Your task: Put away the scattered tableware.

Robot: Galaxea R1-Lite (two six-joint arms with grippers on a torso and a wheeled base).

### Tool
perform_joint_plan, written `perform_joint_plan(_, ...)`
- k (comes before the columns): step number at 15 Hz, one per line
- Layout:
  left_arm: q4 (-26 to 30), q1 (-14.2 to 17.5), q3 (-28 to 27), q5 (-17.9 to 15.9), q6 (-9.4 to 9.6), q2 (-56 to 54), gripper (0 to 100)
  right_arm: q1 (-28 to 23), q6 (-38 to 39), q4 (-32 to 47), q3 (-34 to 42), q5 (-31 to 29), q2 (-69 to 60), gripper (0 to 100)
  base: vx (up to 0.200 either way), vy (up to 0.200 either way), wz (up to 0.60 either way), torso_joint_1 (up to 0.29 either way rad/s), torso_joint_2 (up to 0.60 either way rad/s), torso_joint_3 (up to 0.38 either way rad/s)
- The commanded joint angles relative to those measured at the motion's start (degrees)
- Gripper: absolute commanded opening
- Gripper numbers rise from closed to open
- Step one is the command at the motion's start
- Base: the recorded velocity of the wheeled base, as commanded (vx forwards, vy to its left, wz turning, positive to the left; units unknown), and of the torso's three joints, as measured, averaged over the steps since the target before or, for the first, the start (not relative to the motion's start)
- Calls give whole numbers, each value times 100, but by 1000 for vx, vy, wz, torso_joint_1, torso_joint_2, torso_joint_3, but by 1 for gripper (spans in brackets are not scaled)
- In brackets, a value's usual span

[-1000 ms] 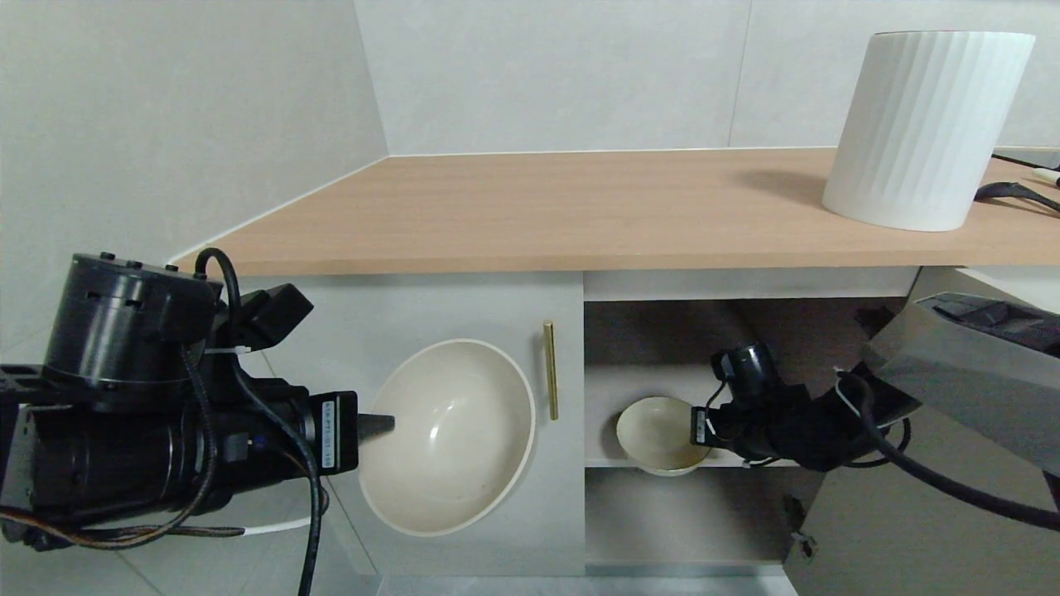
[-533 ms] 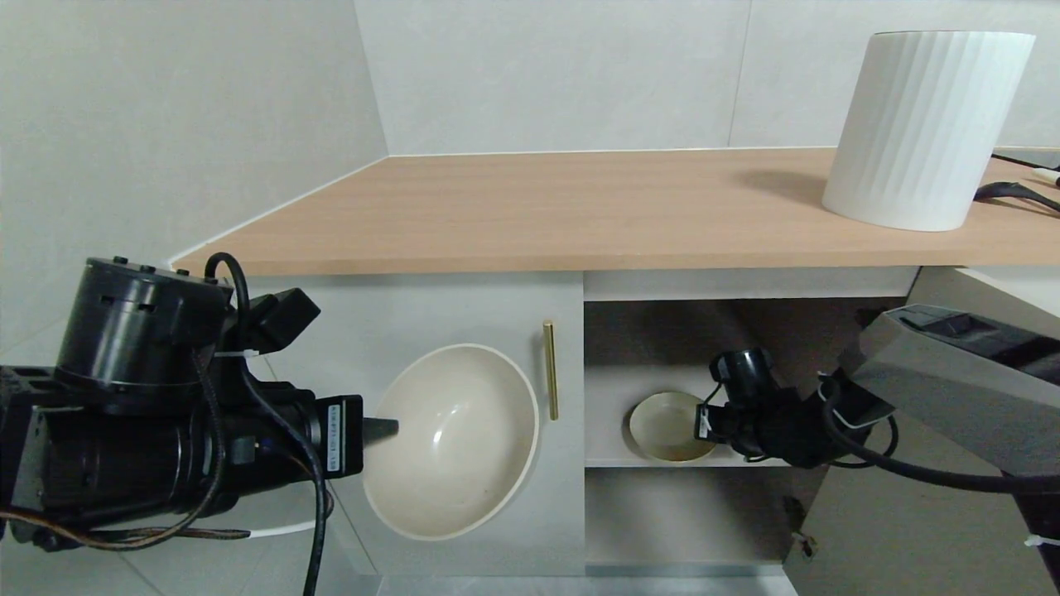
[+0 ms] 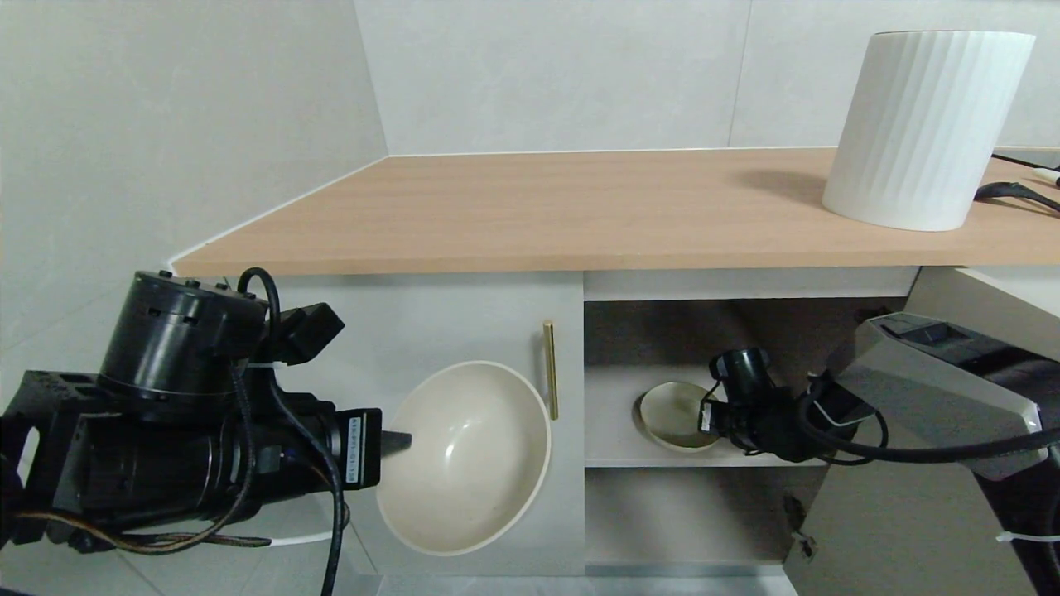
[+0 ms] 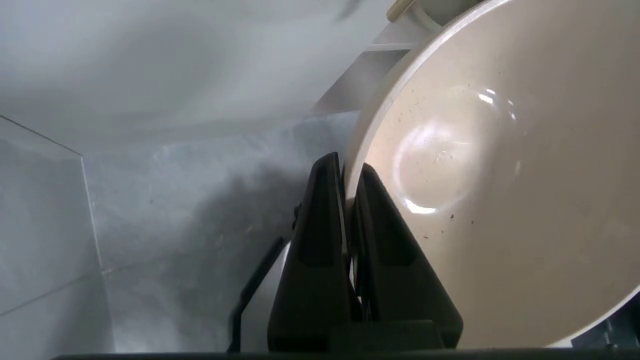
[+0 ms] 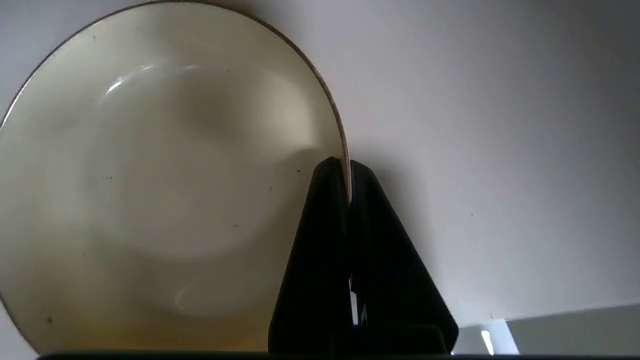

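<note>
A large cream bowl (image 3: 465, 458) hangs tilted in front of the closed left cabinet door, and my left gripper (image 3: 396, 440) is shut on its rim. The left wrist view shows that large bowl (image 4: 510, 170) with both fingers (image 4: 345, 215) pinching its edge. A small cream bowl (image 3: 675, 414) is on the middle shelf (image 3: 613, 443) of the open cabinet bay, and my right gripper (image 3: 709, 416) is shut on its rim. In the right wrist view the small bowl (image 5: 170, 170) lies against the white shelf with the fingers (image 5: 345, 215) clamped on its rim.
A gold door handle (image 3: 550, 369) runs vertically just right of the large bowl. The wooden countertop (image 3: 580, 207) above carries a ribbed white cylinder (image 3: 923, 124) at the right and dark cables (image 3: 1014, 190) beyond it. The open cabinet door (image 3: 977, 281) stands at the far right.
My right gripper has carried the small bowl deeper into the cabinet and onto the shelf. My left arm has shifted right and slightly down with the large bowl.
</note>
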Motion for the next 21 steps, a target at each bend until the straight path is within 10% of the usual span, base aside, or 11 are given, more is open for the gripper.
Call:
perform_joint_plan(1,0,-3,-9,0,-4,24,0,-18,4,-1,-35,-1,52,0,0,0,0,0,0,0)
perform_joint_plan(7,0,-46,0,0,-4,68,0,-53,48,-1,-79,-1,8,0,0,0,0,0,0,0)
perform_joint_plan(8,0,-46,0,0,-4,86,0,-45,56,-1,-61,-1,-1,100,0,0,0,0,0,0)
perform_joint_plan(15,-9,-319,-79,18,5,508,0,61,39,8,923,280,-1073,100,0,0,0,0,0,0)
perform_joint_plan(21,35,-1031,-149,132,-179,1351,0,1318,-111,491,2163,1353,-2946,100,0,0,0,0,0,0)
